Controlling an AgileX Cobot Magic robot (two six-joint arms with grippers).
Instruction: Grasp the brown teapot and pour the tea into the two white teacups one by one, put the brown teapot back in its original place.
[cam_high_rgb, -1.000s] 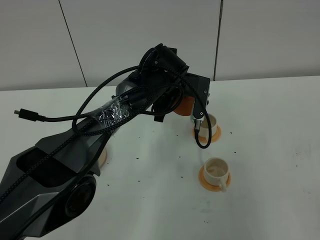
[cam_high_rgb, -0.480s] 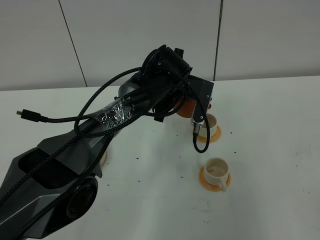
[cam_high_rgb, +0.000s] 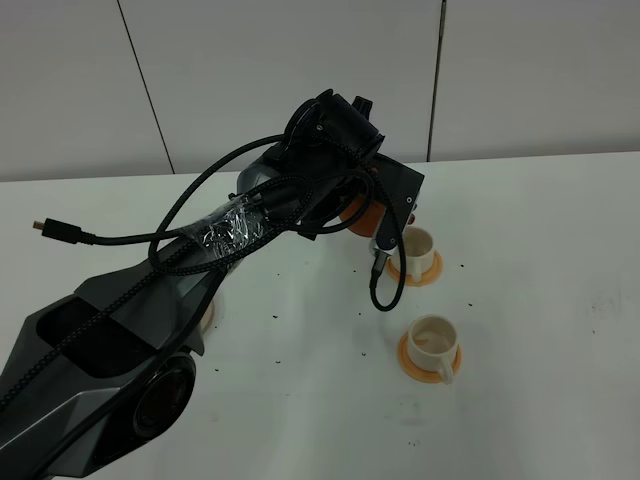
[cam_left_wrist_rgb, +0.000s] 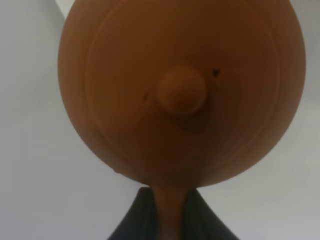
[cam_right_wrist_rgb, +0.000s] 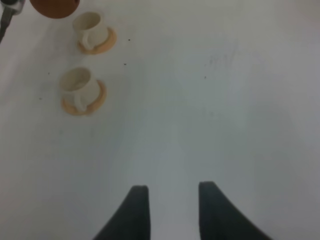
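Brown teapot (cam_left_wrist_rgb: 180, 95) in left pincer (cam_left_wrist_rgb: 170, 216)

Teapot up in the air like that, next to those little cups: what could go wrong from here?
The teapot hangs from the left hand by its thin handle alone, so it could swing or slip. It is beside the far cup, a small target, so tea may land on the table. A cable loop dangles close to that cup and might knock it.
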